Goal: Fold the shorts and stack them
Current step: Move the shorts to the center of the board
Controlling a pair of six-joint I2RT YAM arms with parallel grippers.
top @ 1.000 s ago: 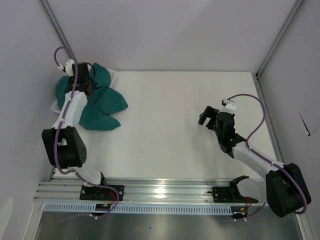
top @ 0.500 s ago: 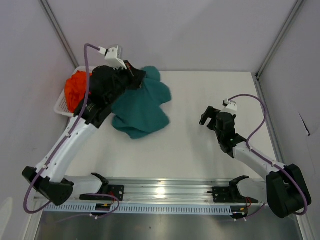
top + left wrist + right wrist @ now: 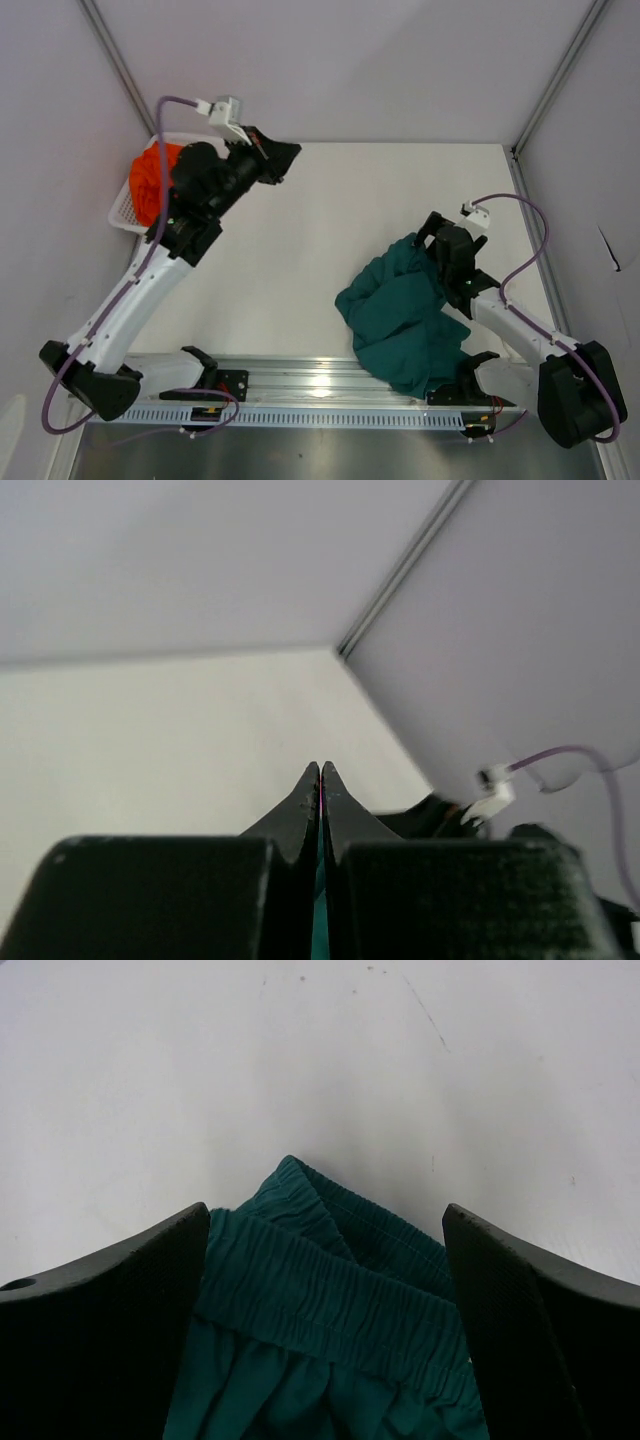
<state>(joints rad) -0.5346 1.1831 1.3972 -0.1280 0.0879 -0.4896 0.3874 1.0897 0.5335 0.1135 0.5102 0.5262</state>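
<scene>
Teal shorts lie bunched front-right on the table, waistband between the wide-released jaws of the right gripper, probably lined up to grab and spread, while the left gripper hangs clenched empty near the basket holding the orange shorts.

Dark teal-green shorts, bright orange shorts, white mesh basket, plain white table, black left gripper

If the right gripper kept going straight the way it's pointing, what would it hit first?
The teal shorts: their waistband lies between the fingers of the open right gripper, reaching just past the tips. Beyond that only bare table shows, though depth is hard to judge.
</scene>
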